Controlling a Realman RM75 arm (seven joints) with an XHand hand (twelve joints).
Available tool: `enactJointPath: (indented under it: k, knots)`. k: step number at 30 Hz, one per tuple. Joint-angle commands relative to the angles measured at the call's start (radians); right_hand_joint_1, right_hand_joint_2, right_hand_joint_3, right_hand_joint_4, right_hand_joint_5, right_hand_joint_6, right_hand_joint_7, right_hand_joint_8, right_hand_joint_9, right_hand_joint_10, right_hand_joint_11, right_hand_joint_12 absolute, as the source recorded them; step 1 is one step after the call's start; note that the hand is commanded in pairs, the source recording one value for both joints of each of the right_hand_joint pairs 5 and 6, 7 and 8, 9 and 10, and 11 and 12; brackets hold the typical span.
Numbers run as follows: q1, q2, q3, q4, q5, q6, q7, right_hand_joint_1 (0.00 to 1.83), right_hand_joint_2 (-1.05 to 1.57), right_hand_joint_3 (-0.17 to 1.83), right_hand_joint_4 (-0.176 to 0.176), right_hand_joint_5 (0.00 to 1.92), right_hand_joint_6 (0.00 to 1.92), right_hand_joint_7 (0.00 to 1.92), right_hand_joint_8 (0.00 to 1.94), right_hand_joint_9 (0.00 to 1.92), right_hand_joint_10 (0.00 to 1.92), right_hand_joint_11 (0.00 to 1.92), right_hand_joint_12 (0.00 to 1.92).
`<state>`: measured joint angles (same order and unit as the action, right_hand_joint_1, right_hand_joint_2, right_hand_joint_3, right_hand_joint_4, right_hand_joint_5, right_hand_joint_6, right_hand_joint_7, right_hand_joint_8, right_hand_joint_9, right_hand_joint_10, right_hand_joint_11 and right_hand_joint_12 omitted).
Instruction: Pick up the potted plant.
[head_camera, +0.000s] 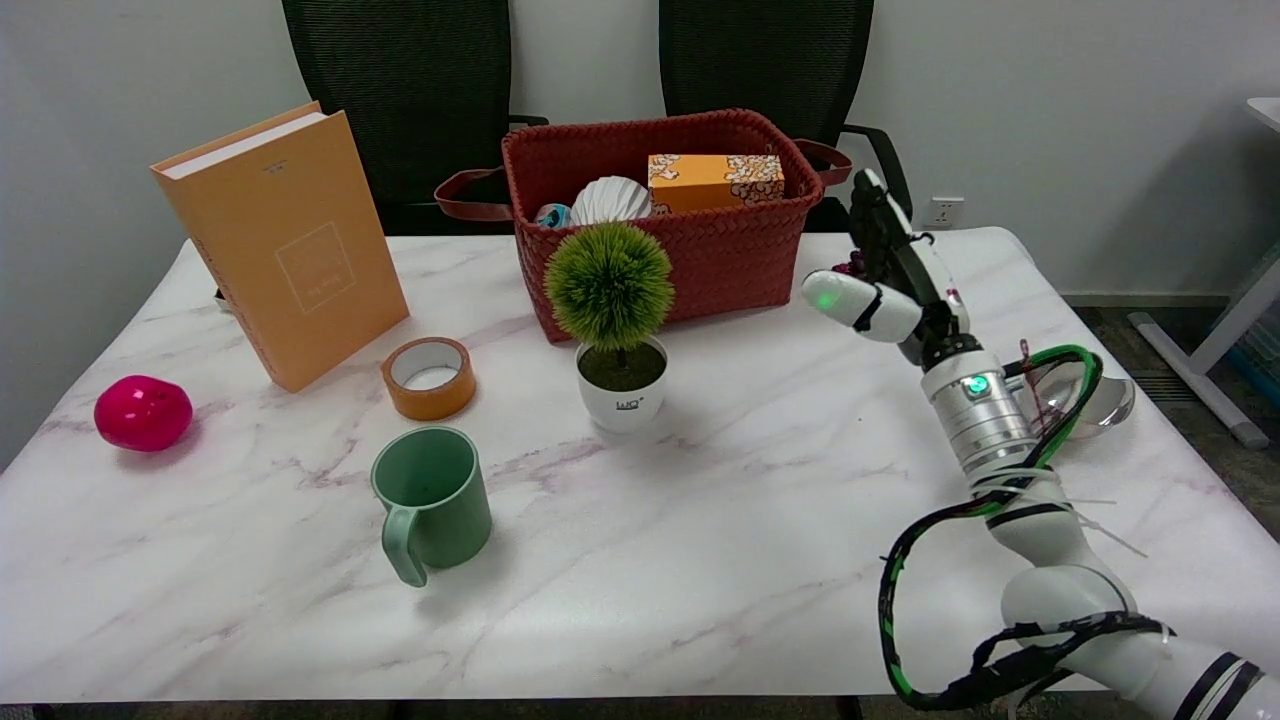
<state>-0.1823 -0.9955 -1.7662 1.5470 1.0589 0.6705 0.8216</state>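
Potted plant (617, 330) upright at frame centre, just in front of the red basket (690, 250); right hand (885, 275) at right, well apart, fingers spread, holding nothing.

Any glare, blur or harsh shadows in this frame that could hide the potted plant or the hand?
Head view: sharp and evenly lit; the potted plant casts only a soft shadow on the table, no glare on the marble; the right hand is crisp, with green indicator lights glowing.
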Motion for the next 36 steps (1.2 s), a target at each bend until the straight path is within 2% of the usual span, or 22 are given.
enactJointPath:
  k: [1, 6, 13, 20, 36]
  knots:
    - [-0.004, -0.112, -0.074, -0.098, -0.008, 0.011, -0.033, 0.77, 0.21, 0.13, 0.000, 0.00, 0.00, 0.00, 0.00, 0.00, 0.00, 0.00, 0.00]
    - [0.017, -0.120, -0.100, -0.146, -0.008, 0.010, -0.033, 0.78, 0.20, 0.15, 0.000, 0.00, 0.00, 0.00, 0.00, 0.00, 0.00, 0.00, 0.00]
    - [0.044, -0.120, -0.124, -0.179, -0.040, 0.009, -0.025, 0.84, 0.04, 0.23, 0.000, 0.00, 0.00, 0.00, 0.00, 0.00, 0.00, 0.00, 0.00]
    - [0.057, -0.143, -0.127, -0.194, -0.070, 0.005, -0.023, 0.99, -0.17, 0.31, 0.000, 0.00, 0.00, 0.00, 0.00, 0.00, 0.00, 0.00, 0.00]
    - [0.150, -0.206, -0.147, -0.242, -0.070, -0.118, -0.022, 1.02, -0.19, 0.39, 0.000, 0.00, 0.00, 0.00, 0.00, 0.00, 0.00, 0.00, 0.00]
